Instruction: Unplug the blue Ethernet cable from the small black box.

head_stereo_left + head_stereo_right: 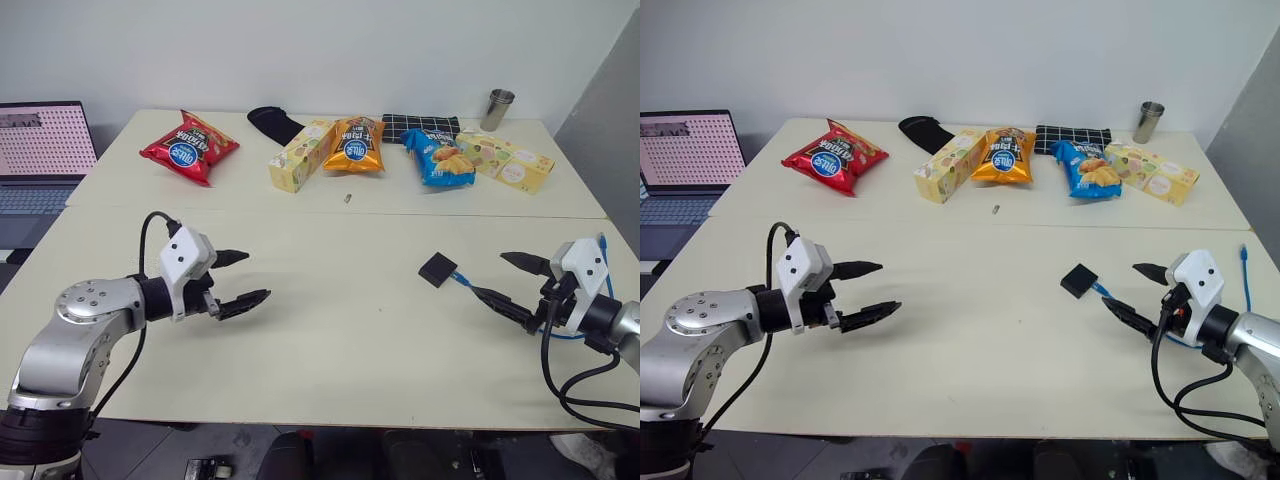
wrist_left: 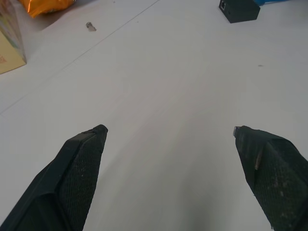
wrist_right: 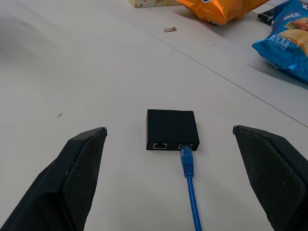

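Head views: You have the small flat matte-black box (image 1: 438,269) on the pale table (image 1: 330,330), right of centre, with the thin bright-blue Ethernet cable (image 1: 466,284) running from it toward your right gripper (image 1: 512,280).
Left wrist view: Your left gripper (image 2: 168,139) stands wide open with nothing in it, over bare table, well apart from the box.
Right wrist view: Your right gripper (image 3: 168,134) is spread wide and empty, facing the box; the cable's blue plug (image 3: 186,155) sits in the right-hand port.
Handling: Expect the box to be light and slide when you pull; the cord is limp.
Grip: Pin the box with one gripper, pinch the stiff plug body just beside the port, not the cord.
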`<state>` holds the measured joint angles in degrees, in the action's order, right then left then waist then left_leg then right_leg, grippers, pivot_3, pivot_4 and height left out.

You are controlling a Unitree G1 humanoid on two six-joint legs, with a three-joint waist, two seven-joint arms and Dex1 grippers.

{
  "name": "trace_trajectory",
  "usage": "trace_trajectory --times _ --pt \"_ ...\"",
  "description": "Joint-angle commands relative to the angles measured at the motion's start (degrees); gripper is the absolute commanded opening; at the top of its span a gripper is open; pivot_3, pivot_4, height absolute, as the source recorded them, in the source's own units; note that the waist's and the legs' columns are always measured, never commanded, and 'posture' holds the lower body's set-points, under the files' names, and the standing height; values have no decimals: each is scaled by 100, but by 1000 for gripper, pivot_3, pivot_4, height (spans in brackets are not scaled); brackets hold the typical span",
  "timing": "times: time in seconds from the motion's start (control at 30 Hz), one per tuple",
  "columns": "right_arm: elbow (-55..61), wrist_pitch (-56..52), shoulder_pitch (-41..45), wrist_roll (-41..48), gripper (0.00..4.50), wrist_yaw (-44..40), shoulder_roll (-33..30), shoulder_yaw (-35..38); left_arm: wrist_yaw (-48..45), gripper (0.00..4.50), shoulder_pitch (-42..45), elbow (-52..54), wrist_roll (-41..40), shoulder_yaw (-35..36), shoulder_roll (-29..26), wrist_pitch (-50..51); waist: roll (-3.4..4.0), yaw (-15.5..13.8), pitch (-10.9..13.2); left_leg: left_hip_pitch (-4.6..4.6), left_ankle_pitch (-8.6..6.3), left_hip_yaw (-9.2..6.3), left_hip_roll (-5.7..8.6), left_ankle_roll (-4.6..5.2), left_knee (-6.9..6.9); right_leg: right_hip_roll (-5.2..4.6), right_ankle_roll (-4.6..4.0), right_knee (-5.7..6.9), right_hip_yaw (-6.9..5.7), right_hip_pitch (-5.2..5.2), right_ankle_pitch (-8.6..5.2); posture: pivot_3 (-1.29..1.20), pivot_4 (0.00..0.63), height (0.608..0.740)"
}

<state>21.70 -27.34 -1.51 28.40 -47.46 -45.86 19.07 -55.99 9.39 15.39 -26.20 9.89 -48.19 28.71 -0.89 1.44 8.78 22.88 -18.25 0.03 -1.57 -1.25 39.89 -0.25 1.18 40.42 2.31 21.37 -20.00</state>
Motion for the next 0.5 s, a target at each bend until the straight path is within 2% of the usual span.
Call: trace_trajectory --times 0.03,0.5 --pt "64 12 -9 78 4468 -38 -68 183 -51 4500 7 205 -93 68 -13 -76 0 0 0 0 0 0 0 0 0 0 0 0 0 0 0 0 150 740" --pt "10 71 -77 -152 4468 118 -25 54 -63 4500 142 500 -221 -93 -34 202 0 -2 0 1 0 0 0 0 0 0 0 0 0 -1 0 0 150 740"
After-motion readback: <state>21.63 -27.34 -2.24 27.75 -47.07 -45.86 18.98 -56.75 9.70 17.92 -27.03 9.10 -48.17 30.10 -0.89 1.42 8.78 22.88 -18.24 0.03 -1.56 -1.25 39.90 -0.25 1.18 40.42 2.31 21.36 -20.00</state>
